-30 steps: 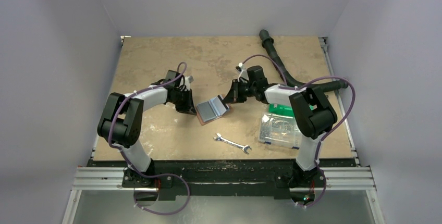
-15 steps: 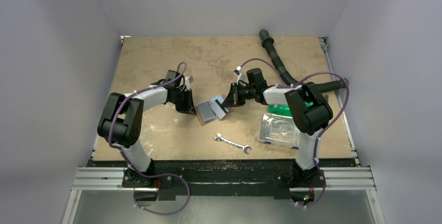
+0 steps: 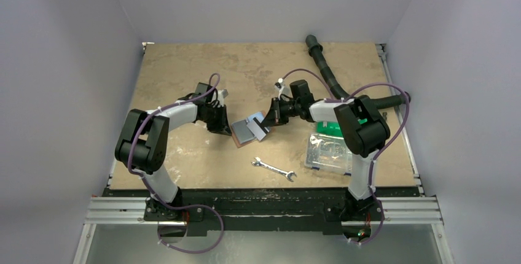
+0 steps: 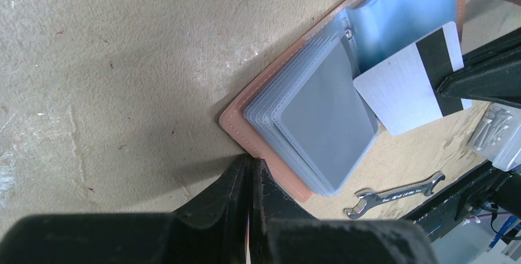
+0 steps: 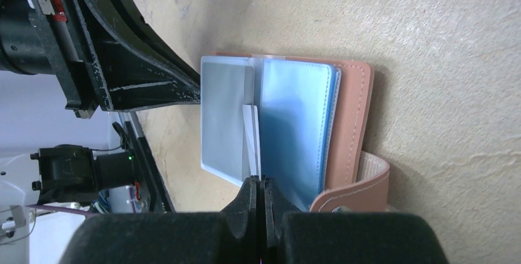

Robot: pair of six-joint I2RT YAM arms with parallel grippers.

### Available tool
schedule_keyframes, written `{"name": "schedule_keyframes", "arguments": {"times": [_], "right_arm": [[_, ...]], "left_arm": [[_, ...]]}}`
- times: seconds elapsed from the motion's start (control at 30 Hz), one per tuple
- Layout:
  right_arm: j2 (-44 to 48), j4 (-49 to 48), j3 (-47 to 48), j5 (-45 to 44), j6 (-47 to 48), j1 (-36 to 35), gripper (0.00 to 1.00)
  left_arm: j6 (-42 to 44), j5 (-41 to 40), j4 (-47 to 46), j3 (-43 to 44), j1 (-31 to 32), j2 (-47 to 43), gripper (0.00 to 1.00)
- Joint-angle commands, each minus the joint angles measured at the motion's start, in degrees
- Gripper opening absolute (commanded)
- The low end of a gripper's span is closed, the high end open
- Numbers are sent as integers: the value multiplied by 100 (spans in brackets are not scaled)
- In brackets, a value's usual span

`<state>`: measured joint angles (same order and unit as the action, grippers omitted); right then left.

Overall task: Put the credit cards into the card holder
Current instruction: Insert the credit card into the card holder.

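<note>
The card holder [image 3: 243, 134] lies open on the table, with clear sleeves inside a reddish-brown rim [image 4: 270, 166]. One sleeve holds a grey-blue card [image 4: 325, 113], the facing sleeve a light blue one [image 5: 293, 123]. My left gripper [image 4: 249, 161] is shut on the holder's rim at its near edge. My right gripper [image 5: 258, 181] is shut on a silvery credit card with a black stripe [image 4: 402, 86]. That card stands edge-on [image 5: 250, 138] over the fold between the two pages, its far end among the sleeves.
A wrench [image 3: 273, 169] lies in front of the holder. A clear plastic compartment box [image 3: 329, 152] and a green bin [image 3: 332, 129] sit to the right under the right arm. A black hose [image 3: 329, 73] runs along the back right.
My right gripper has moved only a little, keeping the striped card over the open holder's sleeves. The left gripper has kept its hold.
</note>
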<state>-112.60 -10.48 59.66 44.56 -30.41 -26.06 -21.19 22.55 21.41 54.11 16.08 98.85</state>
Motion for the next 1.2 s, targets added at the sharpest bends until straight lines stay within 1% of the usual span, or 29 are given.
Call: {"name": "schedule_keyframes", "arguments": {"times": [0.0, 0.17, 0.57, 0.87, 1.03, 1.17], "right_arm": [[-209, 321, 350, -35, 230, -12, 0], [-294, 528, 514, -55, 281, -13, 0], [-608, 373, 746, 169, 106, -50, 0], [-752, -275, 640, 475, -370, -75, 0], [-788, -519, 559, 596, -404, -99, 0], [-893, -909, 487, 755, -605, -100, 0]], "left_arm": [[185, -31, 31, -37, 27, 170, 0], [190, -22, 26, -37, 27, 179, 0], [203, -21, 43, -27, 27, 187, 0], [211, -22, 37, -13, 27, 181, 0], [211, -31, 48, -14, 27, 186, 0], [211, -31, 48, -10, 27, 187, 0]]}}
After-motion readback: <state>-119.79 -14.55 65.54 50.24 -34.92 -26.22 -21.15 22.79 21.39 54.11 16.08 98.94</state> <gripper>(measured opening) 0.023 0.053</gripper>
